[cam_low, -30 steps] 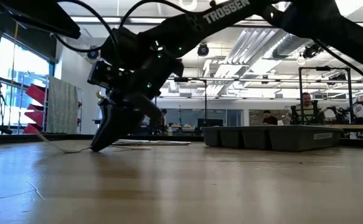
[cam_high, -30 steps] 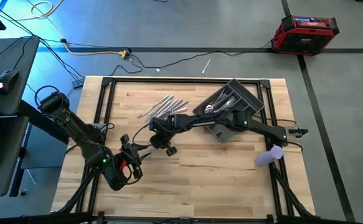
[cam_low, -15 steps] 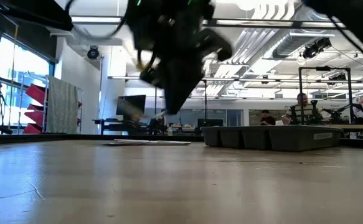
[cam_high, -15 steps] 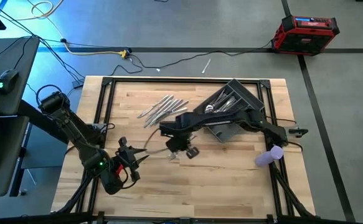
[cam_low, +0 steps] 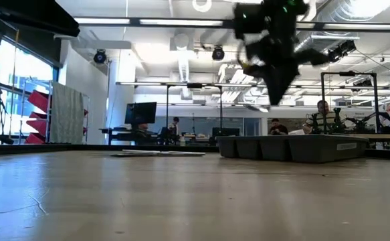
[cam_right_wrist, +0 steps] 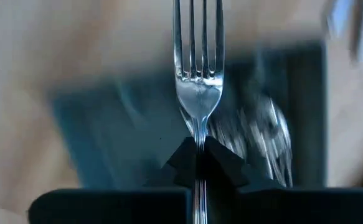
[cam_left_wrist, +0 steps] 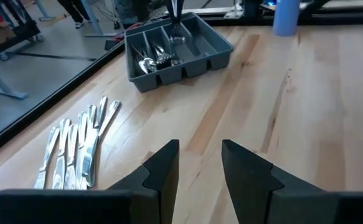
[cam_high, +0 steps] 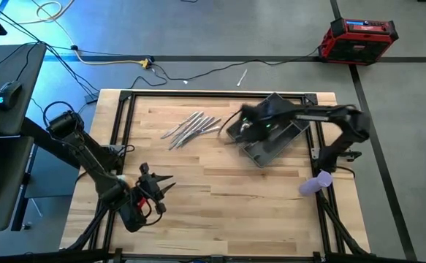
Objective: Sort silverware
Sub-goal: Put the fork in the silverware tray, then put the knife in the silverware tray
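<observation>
Right tool: we see our right tool [cam_right_wrist: 198, 155] clamped tight on a fork [cam_right_wrist: 198, 81], tines pointing away from the wrist, above the grey tray [cam_high: 286, 135].
Left tool: our left tool [cam_left_wrist: 200, 165] waits near the front left of the surface [cam_high: 220, 204], fingers [cam_left_wrist: 162, 171] parted, holding nothing.
Loose silverware: a row of pieces [cam_high: 191, 128] lies side by side on the wood, left of the tray and apart from it.
Tray: we count spoons and forks [cam_left_wrist: 153, 56] already in its compartments.
Background: people [cam_low: 322, 110] stand in the room beyond the surface.
</observation>
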